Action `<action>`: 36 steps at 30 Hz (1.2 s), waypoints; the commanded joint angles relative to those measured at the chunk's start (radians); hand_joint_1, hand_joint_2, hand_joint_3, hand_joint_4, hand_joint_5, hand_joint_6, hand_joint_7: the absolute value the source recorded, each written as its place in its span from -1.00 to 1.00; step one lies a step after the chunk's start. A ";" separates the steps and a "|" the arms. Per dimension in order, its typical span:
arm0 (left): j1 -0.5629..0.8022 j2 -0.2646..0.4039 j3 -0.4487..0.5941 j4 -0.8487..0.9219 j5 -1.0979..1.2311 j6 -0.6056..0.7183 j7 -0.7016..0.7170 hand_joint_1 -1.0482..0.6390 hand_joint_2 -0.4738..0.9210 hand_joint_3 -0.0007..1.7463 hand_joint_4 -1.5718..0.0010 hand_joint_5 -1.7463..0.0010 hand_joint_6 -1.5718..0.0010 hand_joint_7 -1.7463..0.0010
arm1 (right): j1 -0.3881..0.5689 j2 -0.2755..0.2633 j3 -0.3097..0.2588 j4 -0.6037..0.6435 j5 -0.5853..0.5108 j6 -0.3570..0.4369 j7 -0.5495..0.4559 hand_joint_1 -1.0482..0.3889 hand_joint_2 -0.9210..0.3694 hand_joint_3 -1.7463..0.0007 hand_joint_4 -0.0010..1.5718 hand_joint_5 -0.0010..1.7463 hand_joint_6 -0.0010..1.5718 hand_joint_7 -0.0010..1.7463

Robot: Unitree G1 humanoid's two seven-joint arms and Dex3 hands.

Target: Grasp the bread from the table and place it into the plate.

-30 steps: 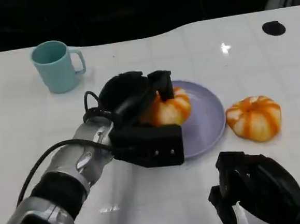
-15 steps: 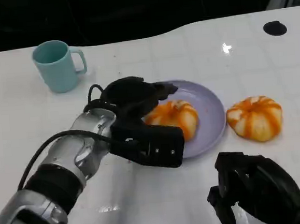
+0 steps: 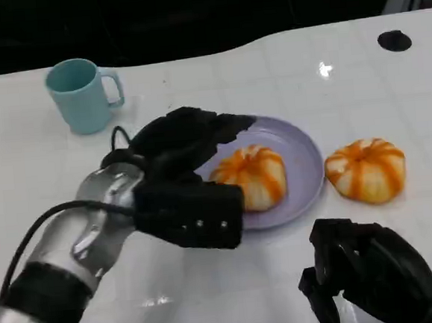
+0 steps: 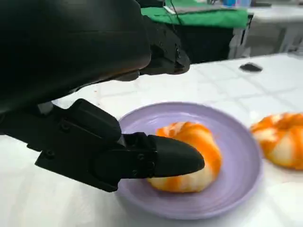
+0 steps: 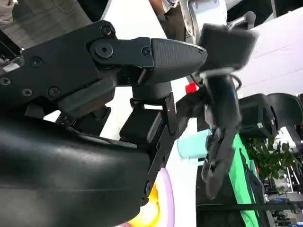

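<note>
We let go: left hand (image 3: 188,137) spread empty and backed off, bread (image 3: 251,175) now sat in the plate (image 3: 302,162). Placement looked done.

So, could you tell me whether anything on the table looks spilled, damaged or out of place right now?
Nothing stands out. One bread sits flat in the plate, a second bread lies on the table beside the plate, and the mug stands upright. The left hand hovers open by the plate, holding nothing.
</note>
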State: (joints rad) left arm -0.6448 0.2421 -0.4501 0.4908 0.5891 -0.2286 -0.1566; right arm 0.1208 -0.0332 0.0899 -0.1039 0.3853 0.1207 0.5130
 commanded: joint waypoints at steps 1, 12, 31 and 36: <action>0.107 0.001 0.109 -0.051 -0.192 -0.050 -0.046 -0.62 1.00 -0.59 0.63 0.46 0.48 0.88 | 0.003 -0.004 -0.004 -0.010 0.011 0.010 -0.004 -0.82 -0.82 0.35 0.54 0.90 0.33 0.74; 0.325 -0.040 0.281 -0.218 -0.656 -0.085 -0.277 -0.40 1.00 -0.63 0.50 -0.83 0.41 -0.30 | 0.003 -0.012 -0.004 -0.012 0.003 0.005 0.000 -0.83 -0.84 0.36 0.53 0.89 0.32 0.73; 0.774 -0.069 0.364 -0.782 -1.026 0.390 -0.293 -0.42 1.00 -0.48 0.06 -1.00 0.35 -1.00 | 0.001 -0.021 -0.008 -0.015 0.009 0.008 0.008 -0.83 -0.85 0.37 0.54 0.88 0.32 0.72; 0.866 -0.114 0.356 -0.799 -1.052 0.381 -0.299 -0.42 1.00 -0.53 -0.02 -1.00 0.29 -1.00 | -0.003 -0.025 -0.014 -0.007 0.012 0.008 0.015 -0.82 -0.86 0.38 0.54 0.87 0.32 0.70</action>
State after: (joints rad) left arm 0.1808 0.1481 -0.0955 -0.3003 -0.4417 0.1631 -0.4503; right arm 0.1208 -0.0437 0.0875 -0.1075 0.3903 0.1322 0.5217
